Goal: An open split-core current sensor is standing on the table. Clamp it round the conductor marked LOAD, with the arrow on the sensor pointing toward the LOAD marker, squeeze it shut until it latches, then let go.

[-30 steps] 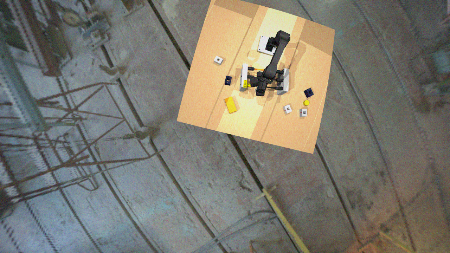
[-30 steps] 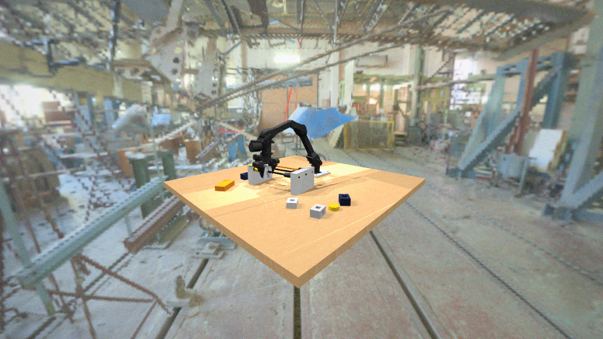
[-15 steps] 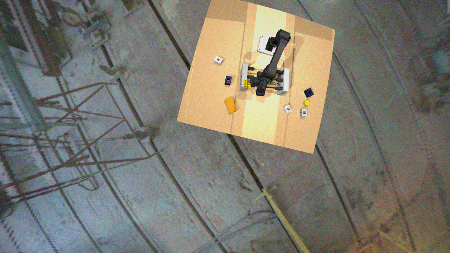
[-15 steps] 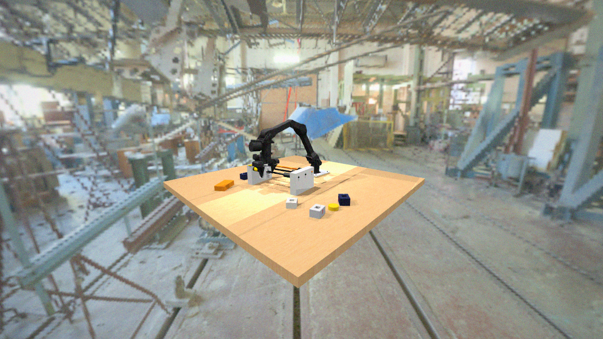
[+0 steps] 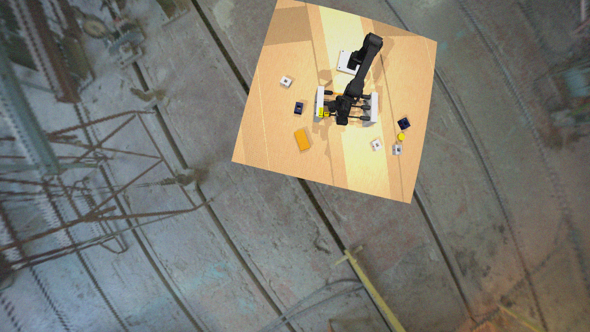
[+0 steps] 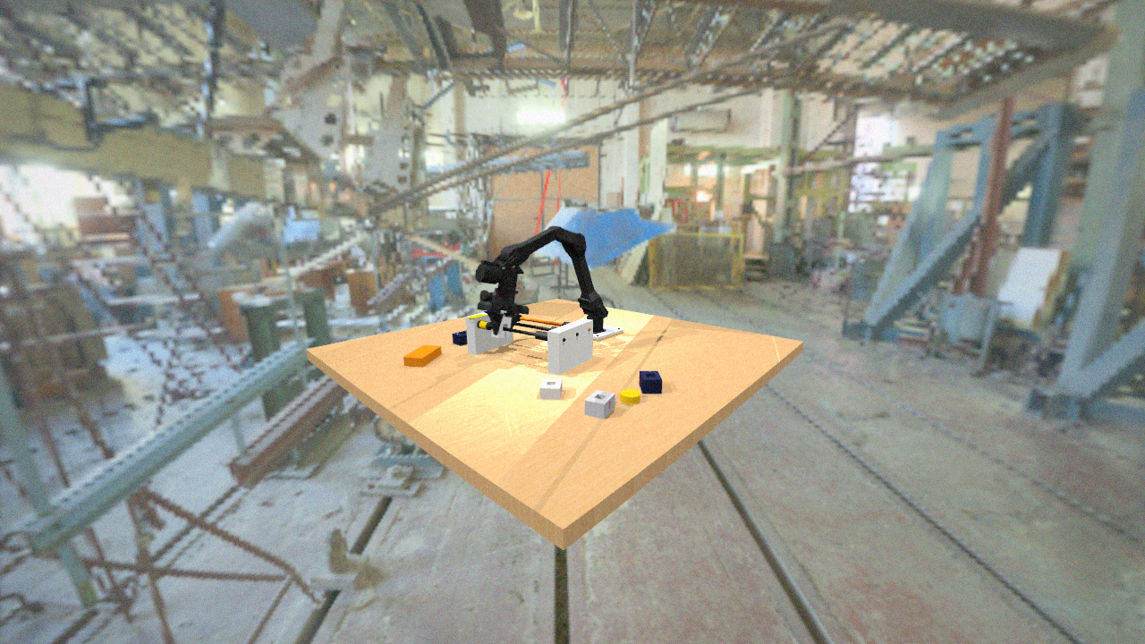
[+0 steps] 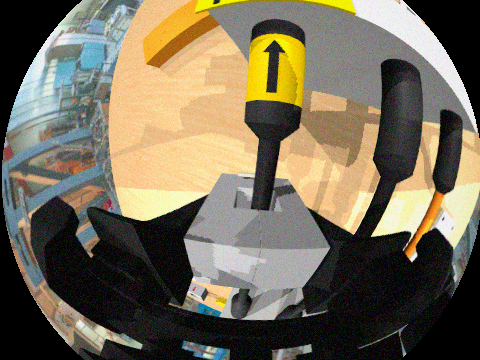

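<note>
The grey split-core sensor [image 7: 225, 235] surrounds the dark LOAD conductor [image 7: 265, 165] [image 6: 524, 329], which passes through its square opening. Its two halves meet at a thin seam. My gripper [image 7: 253, 200] [image 6: 497, 326] is shut on the sensor, one black finger against each side. Whether the latch has caught cannot be told. The sensor's own arrow is not visible. The conductor's yellow sleeve [image 7: 257, 72] has a black arrow pointing to the yellow LOAD marker [image 5: 320, 112] [image 7: 275, 6] on the white end block. In the top and exterior views the arm hides the sensor.
Another black conductor [image 7: 376, 210] and an orange one [image 7: 426, 225] run alongside, to a second white end block [image 5: 374, 106] [image 6: 570, 345]. An orange block [image 5: 302, 139] [image 6: 421, 356], a yellow disc [image 5: 401, 136] [image 6: 630, 396] and several small square-holed blocks stand around the fixture.
</note>
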You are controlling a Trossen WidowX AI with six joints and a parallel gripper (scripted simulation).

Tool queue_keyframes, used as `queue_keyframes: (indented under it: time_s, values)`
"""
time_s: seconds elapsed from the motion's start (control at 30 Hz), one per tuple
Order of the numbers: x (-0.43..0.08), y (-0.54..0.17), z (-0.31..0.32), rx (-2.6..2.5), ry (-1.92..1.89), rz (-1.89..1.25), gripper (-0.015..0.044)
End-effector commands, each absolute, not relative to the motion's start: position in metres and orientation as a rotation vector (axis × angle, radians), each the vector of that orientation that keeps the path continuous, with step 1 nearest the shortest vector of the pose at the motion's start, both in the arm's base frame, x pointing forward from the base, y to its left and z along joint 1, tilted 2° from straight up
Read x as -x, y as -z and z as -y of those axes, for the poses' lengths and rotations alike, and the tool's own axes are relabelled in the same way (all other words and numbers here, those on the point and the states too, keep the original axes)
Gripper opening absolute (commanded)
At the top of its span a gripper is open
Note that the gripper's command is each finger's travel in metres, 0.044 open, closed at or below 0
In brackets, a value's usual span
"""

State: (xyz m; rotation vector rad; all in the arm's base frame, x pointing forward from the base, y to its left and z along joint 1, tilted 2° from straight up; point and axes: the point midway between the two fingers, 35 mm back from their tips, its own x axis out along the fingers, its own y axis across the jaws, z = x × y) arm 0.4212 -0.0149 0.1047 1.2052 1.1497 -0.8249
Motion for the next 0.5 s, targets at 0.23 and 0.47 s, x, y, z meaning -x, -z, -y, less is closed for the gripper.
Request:
queue_keyframes:
  time_s: [0.23, 0.47]
  values:
    - [-0.4213, -0.105, 0.0151, -1.206, 0.823, -1.148, 0.0]
    - [-0.4213, -0.105, 0.0151, -1.206, 0.823, -1.148, 0.0105]
